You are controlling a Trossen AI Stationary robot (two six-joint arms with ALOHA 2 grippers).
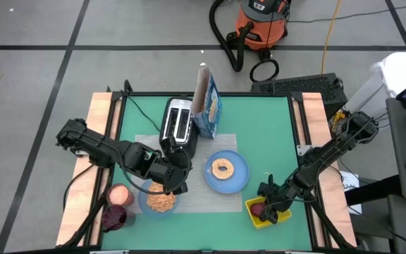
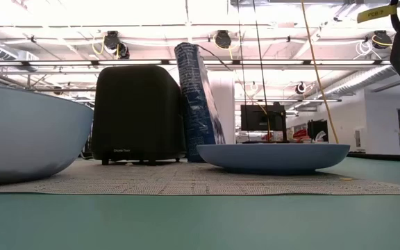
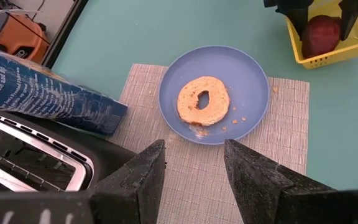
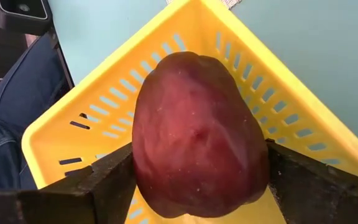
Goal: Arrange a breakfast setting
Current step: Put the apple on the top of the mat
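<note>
Dark red fruit sits inside the yellow tray at the table's front right corner, and the right gripper is right on it: fingers either side, both flush against the skin in the wrist view, so I read it as clamped on the fruit, still down in the tray. Fruit's long axis runs away from the wrist, between the fingers, so the grip is across its narrow width (good). Key relation: the grey mat with the light-blue plate and bagel lies just left of the tray, so the carry is short and leftward; right arm is clearly nearer. Left gripper hovers over the mat near the toaster and cereal bowl, fingers apart, empty. Cereal box stands behind the plate
</note>
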